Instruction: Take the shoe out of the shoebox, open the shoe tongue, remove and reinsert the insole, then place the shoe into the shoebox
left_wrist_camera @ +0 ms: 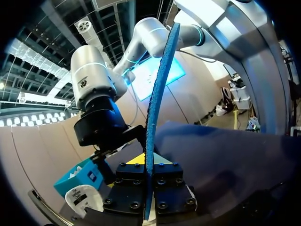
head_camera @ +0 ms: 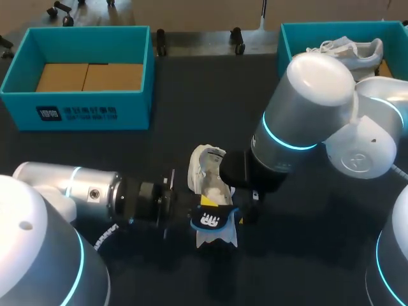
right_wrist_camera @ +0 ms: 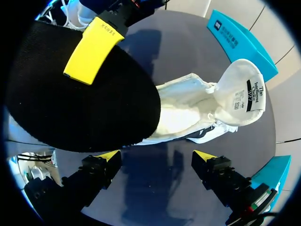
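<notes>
Since the insole (left_wrist_camera: 157,84) stands edge-on in the left gripper (left_wrist_camera: 148,176), pinched from both sides, I judge it is out of the shoe (right_wrist_camera: 188,113) and held up for reinsertion. The right gripper (right_wrist_camera: 154,162) hangs spread wide with the shoe ahead of its fingers, gripping nothing, probably ready to steady it. All three views show the tongue (right_wrist_camera: 242,94) folded back. The head view shows the shoe lying mid-table between the arms, well apart from both boxes (head_camera: 83,105).
</notes>
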You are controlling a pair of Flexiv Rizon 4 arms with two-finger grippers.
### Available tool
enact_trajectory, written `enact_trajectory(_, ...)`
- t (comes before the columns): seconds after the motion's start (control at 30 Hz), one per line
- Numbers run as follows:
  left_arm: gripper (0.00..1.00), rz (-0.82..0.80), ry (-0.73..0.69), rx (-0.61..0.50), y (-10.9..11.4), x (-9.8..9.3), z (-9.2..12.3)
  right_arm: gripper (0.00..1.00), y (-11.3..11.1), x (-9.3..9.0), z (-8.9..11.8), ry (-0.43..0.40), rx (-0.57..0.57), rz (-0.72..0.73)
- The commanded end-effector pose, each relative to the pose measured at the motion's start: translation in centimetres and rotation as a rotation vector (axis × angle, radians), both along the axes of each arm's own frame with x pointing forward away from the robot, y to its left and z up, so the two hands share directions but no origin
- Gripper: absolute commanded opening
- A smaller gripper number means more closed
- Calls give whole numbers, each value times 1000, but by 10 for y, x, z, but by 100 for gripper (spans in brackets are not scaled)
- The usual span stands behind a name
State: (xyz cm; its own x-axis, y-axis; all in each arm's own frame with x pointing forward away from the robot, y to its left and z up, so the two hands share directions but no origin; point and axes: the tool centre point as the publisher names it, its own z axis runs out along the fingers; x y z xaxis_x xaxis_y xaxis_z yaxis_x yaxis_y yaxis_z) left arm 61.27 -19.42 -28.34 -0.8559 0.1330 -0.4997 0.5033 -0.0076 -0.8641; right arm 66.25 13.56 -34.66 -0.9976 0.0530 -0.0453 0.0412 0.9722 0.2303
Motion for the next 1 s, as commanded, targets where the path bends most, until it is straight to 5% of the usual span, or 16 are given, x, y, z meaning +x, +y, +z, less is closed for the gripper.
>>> enact_trajectory(0.03, 0, 13, 0, 0, -4, 4, -6, 100, 0, -1, -1, -3, 0, -1)
enact_trajectory(1.0, 0, 95, -39, 60, -2, 30, -43, 100, 0, -1, -1, -3, 0, -1)
